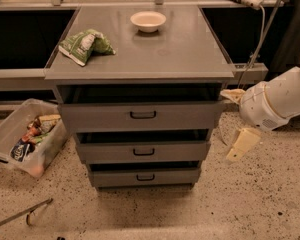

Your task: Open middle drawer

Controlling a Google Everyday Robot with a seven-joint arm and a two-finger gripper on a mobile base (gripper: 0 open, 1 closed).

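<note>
gripper: 3 o'clock of cabinet, fingers spread, gripping nothing | middle drawer: 6 o'clock of frame centre, between two other drawers | green bag: cabinet top, 10 o'clock, writing unreadable

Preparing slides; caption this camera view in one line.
Pincer right of the grey cabinet, apart from the middle drawer; bowl and green bag on top.

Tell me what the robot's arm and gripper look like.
The arm is a thick, rounded white shell in smooth segments, with a thin darker seam between them. The gripper, low down to the right of the drawer cabinet, is pale cream and flat-sided. No cables show on either.
</note>
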